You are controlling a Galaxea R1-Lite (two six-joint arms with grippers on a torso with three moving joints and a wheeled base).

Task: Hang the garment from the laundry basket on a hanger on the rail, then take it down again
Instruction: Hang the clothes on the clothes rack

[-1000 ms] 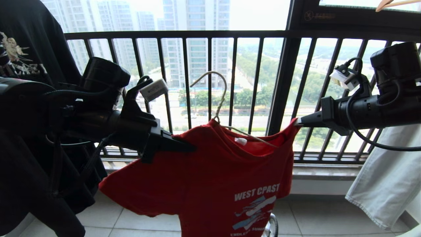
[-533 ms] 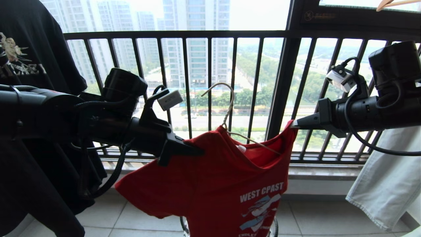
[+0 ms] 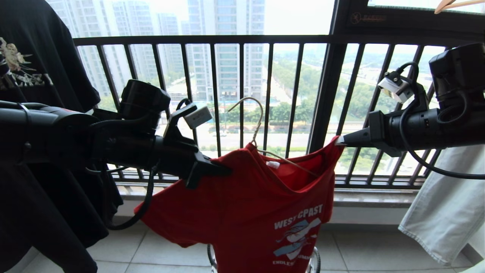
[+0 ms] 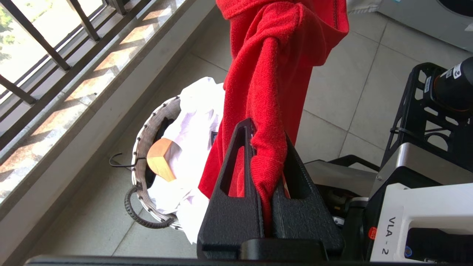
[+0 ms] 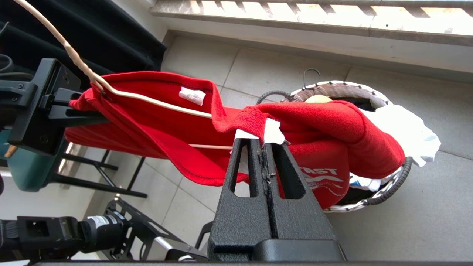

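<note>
Your left gripper (image 3: 223, 169) and right gripper (image 3: 338, 141) each have fingers clamped on a shoulder of the shirt (image 3: 246, 212), stretched mid-frame with the hanger (image 3: 257, 125) inside its collar. The cloth is light, soft and saggy; I judge you should keep gripping the shoulder seams, where the wire supports it.

Two matte black robot arms with thick cylindrical housings; a small white camera module on a black bracket tops each wrist, with looping black cables. Each gripper, left gripper (image 3: 221, 170) and right gripper (image 3: 341, 141), has textured black wedge-shaped fingers (image 4: 232, 177) with triangular cut-outs
</note>
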